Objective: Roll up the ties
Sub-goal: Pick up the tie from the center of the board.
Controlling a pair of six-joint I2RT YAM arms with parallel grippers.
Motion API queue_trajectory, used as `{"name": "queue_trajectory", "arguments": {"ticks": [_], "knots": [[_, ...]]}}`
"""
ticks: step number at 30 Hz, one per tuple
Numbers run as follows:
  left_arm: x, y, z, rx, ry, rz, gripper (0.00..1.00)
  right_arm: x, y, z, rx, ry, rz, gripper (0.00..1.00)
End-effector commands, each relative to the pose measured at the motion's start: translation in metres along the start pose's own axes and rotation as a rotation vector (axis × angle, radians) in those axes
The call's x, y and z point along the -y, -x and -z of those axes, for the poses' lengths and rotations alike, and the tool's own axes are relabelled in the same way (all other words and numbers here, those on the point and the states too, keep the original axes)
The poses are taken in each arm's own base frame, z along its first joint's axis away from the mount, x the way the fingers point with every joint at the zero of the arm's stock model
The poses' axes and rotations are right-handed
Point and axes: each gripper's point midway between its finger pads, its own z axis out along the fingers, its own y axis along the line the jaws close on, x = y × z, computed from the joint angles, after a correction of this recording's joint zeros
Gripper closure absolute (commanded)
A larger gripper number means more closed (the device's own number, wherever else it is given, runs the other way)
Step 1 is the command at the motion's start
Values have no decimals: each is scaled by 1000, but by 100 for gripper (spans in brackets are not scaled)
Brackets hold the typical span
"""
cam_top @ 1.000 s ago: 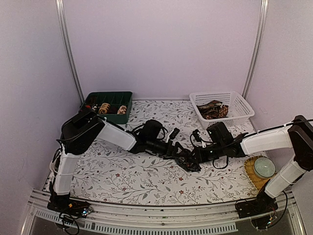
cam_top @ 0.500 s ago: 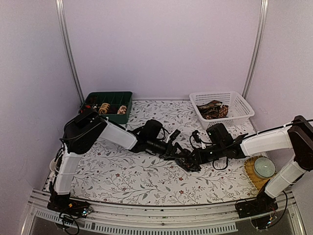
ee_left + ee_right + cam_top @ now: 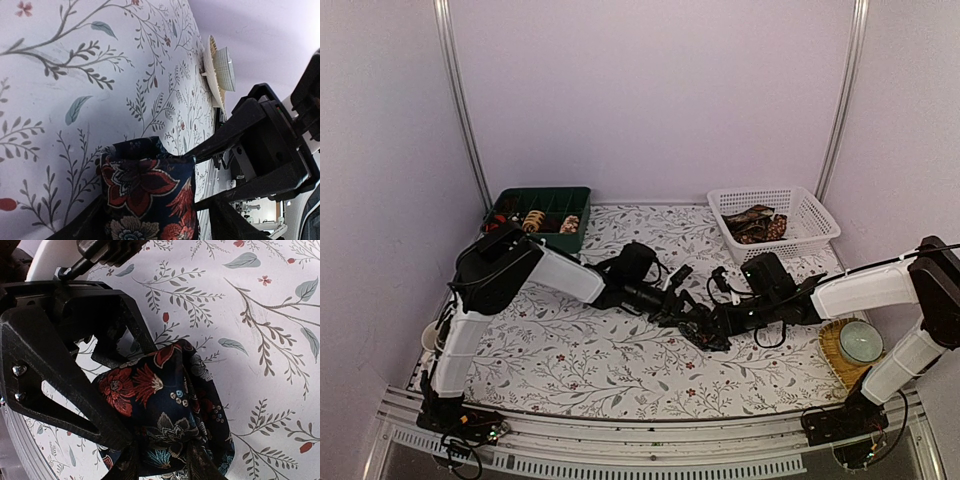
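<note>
Floral tablecloth (image 3: 600, 370), unlabelled dark tie (image 3: 170, 410)

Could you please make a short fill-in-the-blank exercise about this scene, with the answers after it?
1. The white basket at the far right of the table holds unrolled ____.
2. The left end effector and the right end effector meet at one dark tie with ____ flowers.
3. The dark green tray stands at the far ____ corner.
4. The tablecloth shows a pattern of leaves and ____.

Missing words: ties; red; left; branches
</note>
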Motion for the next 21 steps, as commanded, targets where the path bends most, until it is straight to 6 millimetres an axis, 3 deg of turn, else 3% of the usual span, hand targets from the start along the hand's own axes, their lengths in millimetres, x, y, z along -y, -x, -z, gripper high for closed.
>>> {"name": "queue_trajectory", "arguments": {"ticks": [1,8,11,15,21], "knots": [[-68,-73,-17,-181,221,149,31,18,-30,-8,-85,-73,4,68],[-84,-82,-18,-207,373,101,37,19,-30,-9,-85,-81,6,68],[-90,-84,-18,-215,442,66,44,20,-30,-9,-86,-84,6,68],[-91,-87,-18,-215,451,54,59,21,-29,-9,-83,-91,7,68],[-81,-86,-18,-206,408,33,100,22,-27,-6,-79,-103,7,68]]}}
